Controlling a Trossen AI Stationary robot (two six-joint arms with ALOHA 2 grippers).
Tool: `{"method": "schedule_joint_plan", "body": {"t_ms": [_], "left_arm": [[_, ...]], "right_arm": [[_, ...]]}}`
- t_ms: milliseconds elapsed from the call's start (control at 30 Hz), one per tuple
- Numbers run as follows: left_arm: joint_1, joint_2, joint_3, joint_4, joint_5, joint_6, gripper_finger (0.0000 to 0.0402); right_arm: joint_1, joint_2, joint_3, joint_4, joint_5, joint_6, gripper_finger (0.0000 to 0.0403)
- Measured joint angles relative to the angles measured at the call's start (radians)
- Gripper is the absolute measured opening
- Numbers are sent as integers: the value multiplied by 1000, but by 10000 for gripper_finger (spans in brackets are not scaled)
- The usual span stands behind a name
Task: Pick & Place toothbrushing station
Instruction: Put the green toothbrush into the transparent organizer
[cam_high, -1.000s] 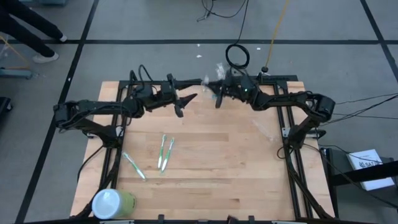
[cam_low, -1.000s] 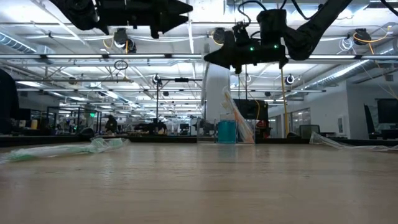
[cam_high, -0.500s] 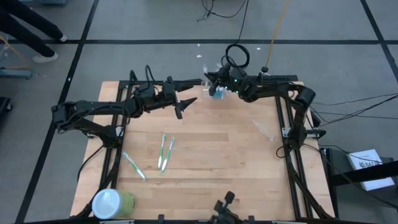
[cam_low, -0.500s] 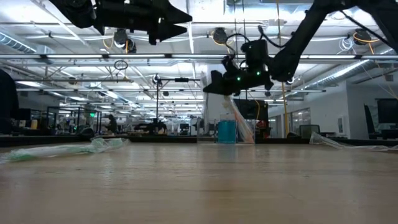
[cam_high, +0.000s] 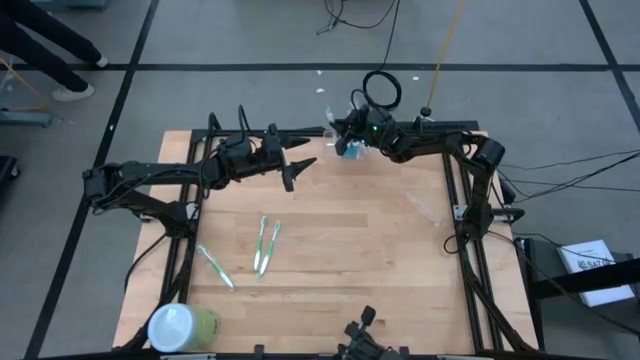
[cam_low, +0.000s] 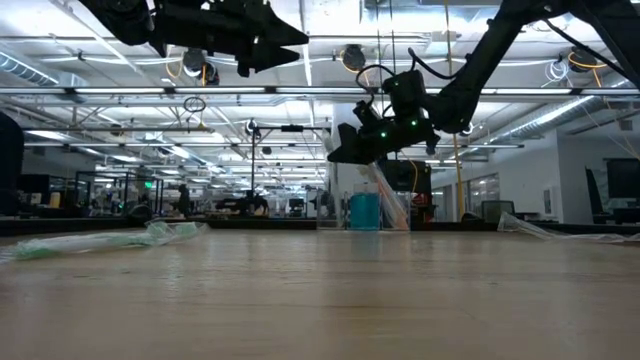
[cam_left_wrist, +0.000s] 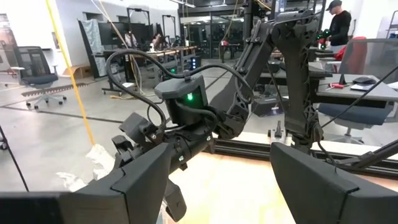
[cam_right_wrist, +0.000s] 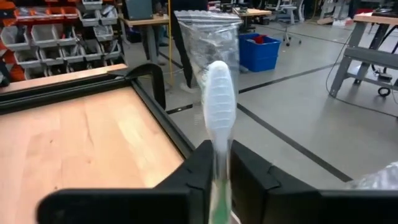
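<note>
Overhead, three wrapped toothbrushes (cam_high: 262, 245) lay on the wooden bench (cam_high: 350, 250) and one white-lidded green cylinder (cam_high: 181, 326) stood at its near left corner, while the left gripper (cam_high: 302, 168) hung with fingers wide beside the right gripper (cam_high: 340, 138), which hid most of the clear toothbrushing station (cam_high: 349, 150) at the far edge. Level across the bench, both arms hung high before a lit workshop, with crumpled wrappers (cam_low: 110, 240) at the left. Past the right wrist, narrow fingers (cam_right_wrist: 193, 168) pinched a fourth toothbrush (cam_right_wrist: 219, 118) upright, with a blue bin (cam_right_wrist: 258, 53) on the floor beyond.
</note>
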Motion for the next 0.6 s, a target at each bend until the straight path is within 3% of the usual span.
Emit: {"method": "schedule_joint_plan", "body": {"t_ms": [367,600], "left_arm": [[0,0,0,-8,0,-1,285],[0,0,0,-13,-9,-3,285]], "right_arm": [[0,-147,-1,-140,-26,16,191],[-1,-185,-1,-240,-23,9,235]]}}
